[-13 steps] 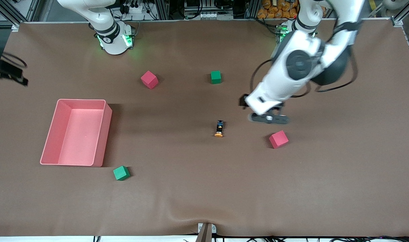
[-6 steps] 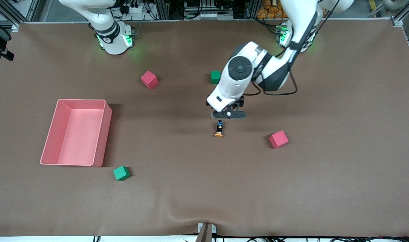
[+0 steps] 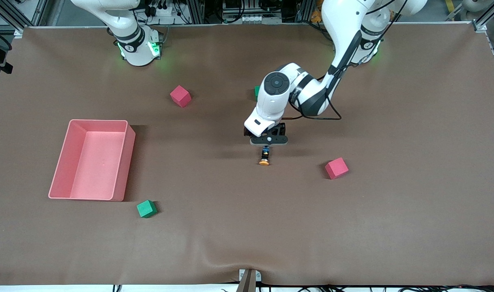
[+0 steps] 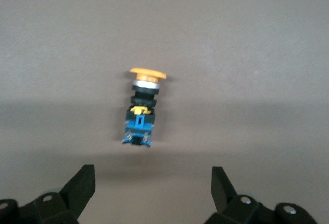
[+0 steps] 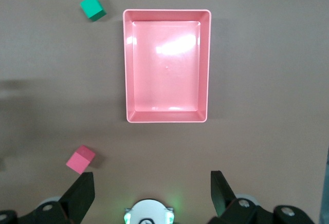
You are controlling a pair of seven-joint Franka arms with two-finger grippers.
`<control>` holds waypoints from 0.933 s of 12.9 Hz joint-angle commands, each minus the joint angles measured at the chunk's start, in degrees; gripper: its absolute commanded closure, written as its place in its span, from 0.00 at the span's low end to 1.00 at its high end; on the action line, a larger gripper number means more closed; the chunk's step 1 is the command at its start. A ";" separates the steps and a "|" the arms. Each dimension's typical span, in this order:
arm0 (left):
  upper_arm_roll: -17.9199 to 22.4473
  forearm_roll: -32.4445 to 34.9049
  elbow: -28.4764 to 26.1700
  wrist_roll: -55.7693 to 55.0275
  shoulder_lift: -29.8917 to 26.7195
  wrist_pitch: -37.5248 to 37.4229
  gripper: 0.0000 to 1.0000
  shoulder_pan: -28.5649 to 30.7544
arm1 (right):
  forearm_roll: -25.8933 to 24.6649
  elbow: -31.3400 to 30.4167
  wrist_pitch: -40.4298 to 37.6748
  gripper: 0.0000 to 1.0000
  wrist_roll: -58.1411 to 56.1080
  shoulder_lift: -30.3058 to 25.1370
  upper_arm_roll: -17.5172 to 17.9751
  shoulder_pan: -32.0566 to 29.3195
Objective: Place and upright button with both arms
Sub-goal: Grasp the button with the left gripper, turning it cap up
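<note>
The button (image 3: 265, 156) lies on its side on the brown table, its orange cap toward the front camera and its black-and-blue body toward the robots. My left gripper (image 3: 268, 140) hangs just over the body end, open, with nothing between its fingers. In the left wrist view the button (image 4: 141, 108) lies a little ahead of the open left gripper (image 4: 152, 176). My right gripper (image 5: 151, 180) is open and empty, high over the table near the right arm's base (image 5: 149, 212).
A pink tray (image 3: 99, 121) sits toward the right arm's end. Red cubes (image 3: 180, 96) (image 3: 336, 168) and a green cube (image 3: 146, 209) lie scattered. Another green cube (image 3: 256, 92) is partly hidden by the left arm.
The left arm swung from above the red cube toward the right arm's end and came down over the button. The button has not moved. The right hand drew upward at the view's edge.
</note>
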 commanded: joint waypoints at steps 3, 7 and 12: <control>0.51 2.57 -4.13 -3.76 -1.09 6.11 0.00 -0.26 | -0.40 -1.34 2.79 0.00 3.97 -0.51 1.07 -0.95; 1.48 23.61 -3.43 -21.04 2.34 6.02 0.00 -2.81 | -0.40 -1.87 2.71 0.00 4.14 -0.51 1.16 0.46; 1.66 27.80 -1.50 -23.81 3.05 6.11 0.05 -1.15 | -0.40 -1.87 2.27 0.00 4.14 -0.51 0.81 0.90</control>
